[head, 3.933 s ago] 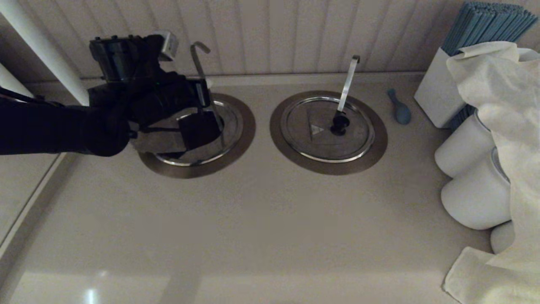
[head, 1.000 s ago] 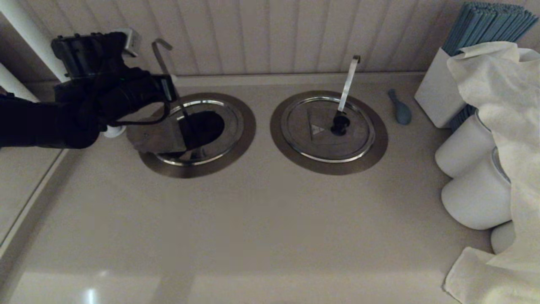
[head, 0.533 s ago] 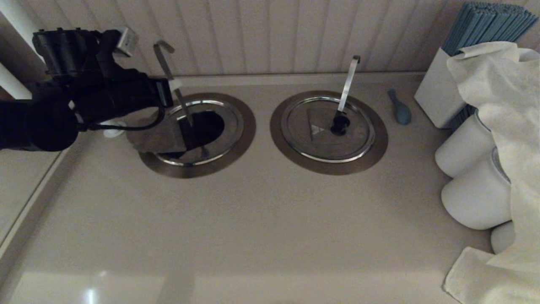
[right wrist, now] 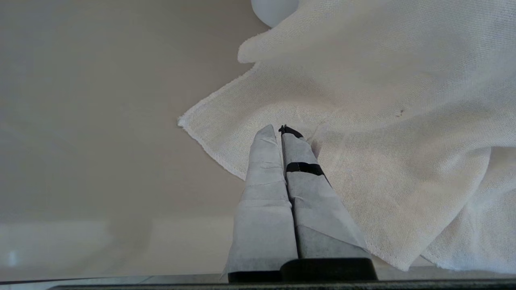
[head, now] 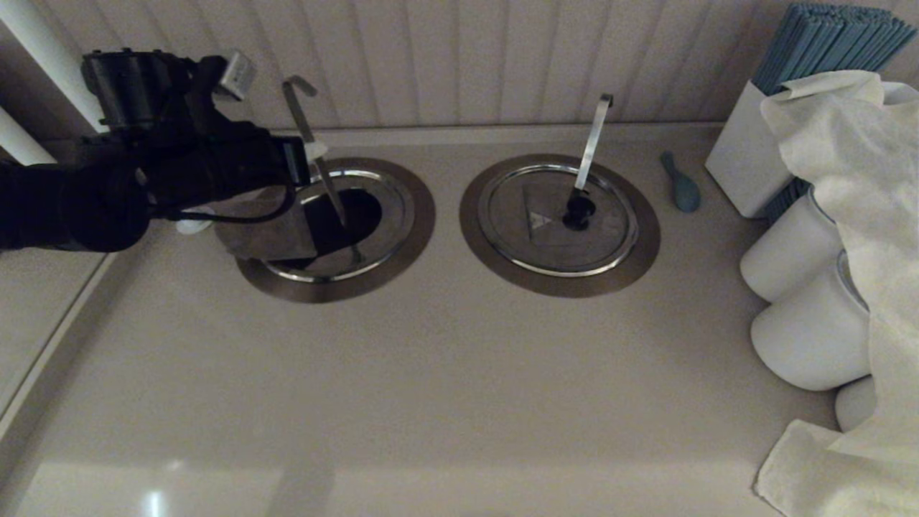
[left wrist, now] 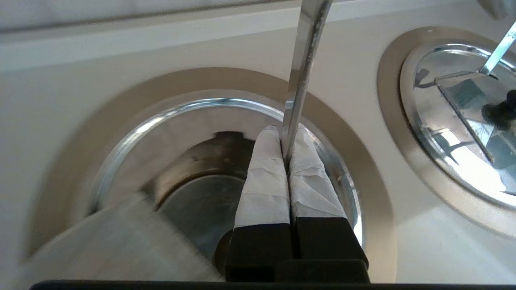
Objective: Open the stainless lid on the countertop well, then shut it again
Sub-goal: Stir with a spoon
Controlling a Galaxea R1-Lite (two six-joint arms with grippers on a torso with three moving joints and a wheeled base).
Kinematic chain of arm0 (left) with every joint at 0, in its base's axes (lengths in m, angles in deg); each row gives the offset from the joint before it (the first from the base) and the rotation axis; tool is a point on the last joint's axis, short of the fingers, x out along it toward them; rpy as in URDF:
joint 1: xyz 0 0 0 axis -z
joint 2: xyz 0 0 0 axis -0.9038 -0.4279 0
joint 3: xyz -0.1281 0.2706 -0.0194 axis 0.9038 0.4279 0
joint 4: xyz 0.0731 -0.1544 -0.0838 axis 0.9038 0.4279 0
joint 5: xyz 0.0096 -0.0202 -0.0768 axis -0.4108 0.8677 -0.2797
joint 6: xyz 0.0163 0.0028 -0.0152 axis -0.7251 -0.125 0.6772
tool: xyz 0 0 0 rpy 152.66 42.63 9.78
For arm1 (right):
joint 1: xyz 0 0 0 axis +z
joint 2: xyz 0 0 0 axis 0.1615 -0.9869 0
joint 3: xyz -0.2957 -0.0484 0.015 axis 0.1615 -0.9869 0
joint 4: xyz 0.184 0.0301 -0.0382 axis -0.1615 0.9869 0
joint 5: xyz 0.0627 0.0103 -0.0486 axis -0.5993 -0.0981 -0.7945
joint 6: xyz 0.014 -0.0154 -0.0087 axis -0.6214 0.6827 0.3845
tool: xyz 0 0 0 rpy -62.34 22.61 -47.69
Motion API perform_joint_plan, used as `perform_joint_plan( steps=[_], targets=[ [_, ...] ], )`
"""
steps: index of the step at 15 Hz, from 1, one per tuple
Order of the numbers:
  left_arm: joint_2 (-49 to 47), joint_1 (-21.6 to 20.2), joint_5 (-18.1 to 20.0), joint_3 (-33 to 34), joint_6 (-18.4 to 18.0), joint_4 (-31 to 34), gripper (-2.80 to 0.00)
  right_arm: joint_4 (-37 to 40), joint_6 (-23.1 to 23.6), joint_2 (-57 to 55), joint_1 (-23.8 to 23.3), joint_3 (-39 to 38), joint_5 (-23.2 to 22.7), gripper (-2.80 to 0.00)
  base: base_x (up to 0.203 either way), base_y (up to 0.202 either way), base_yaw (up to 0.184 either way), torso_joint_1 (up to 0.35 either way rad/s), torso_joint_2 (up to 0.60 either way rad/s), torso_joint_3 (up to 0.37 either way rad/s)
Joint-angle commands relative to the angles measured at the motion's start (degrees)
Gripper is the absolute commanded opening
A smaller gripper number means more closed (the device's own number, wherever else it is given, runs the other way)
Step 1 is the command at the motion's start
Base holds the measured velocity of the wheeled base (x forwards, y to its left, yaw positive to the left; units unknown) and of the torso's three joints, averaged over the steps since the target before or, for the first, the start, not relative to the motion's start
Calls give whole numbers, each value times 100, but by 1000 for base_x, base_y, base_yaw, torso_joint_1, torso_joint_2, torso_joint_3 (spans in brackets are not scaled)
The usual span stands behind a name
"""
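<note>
The stainless lid [head: 262,233] has its half folded up and leaning left, so the dark hole of the countertop well [head: 355,212] lies open inside its brownish collar [head: 420,215]. The lid's black knob is hidden. A hooked ladle handle [head: 309,133] rises from the well. My left gripper [head: 314,152] is shut on that handle, above the well's back-left rim. In the left wrist view the taped fingertips [left wrist: 266,161] pinch the handle [left wrist: 304,60] over the open well [left wrist: 193,201]. My right gripper [right wrist: 281,131] is shut and empty over a white cloth [right wrist: 383,121].
The twin lid [head: 556,237] lies closed to the right, its handle [head: 592,140] slanting up. A blue spoon [head: 680,185], a white box of blue sticks [head: 743,169], white jars [head: 804,330] and draped cloth [head: 854,165] crowd the right side. The panelled wall stands just behind.
Over the last second my left gripper has carried the ladle handle a little to the right, after an earlier swing to the left. The lid's folded half has stayed raised.
</note>
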Motion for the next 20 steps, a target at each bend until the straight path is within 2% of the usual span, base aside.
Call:
perform_joint_plan(
  steps=[1, 2, 5, 7, 10, 15, 18, 20],
  targets=[
    [-376, 44, -268, -247, 47, -20, -280, 2, -2, -6, 0, 6, -1, -280, 0, 0, 0, 0, 0, 0],
    [-548, 56, -605, -418, 55, -25, -280, 2, -2, 1, 0, -2, -1, -280, 0, 0, 0, 0, 0, 0],
    [-947, 104, -1171, -722, 64, -246, -280, 2, -2, -6, 0, 1, -1, -280, 0, 0, 0, 0, 0, 0],
    [-1103, 155, -1230, -740, 68, -549, -280, 2, -2, -6, 0, -2, -1, -280, 0, 0, 0, 0, 0, 0],
    [-1128, 320, -1328, -766, 94, -588, -280, 2, -2, -6, 0, 5, -1, -280, 0, 0, 0, 0, 0, 0],
    [-1373, 530, -1738, -867, 103, -604, -280, 2, -2, -6, 0, 6, -1, -280, 0, 0, 0, 0, 0, 0],
    [-1603, 550, -2147, -1080, 102, -843, -280, 2, -2, -6, 0, 0, -1, -280, 0, 0, 0, 0, 0, 0],
    [-1688, 550, -2188, -1120, 108, -890, -280, 2, -2, -4, 0, 3, -1, -280, 0, 0, 0, 0, 0, 0]
  ],
)
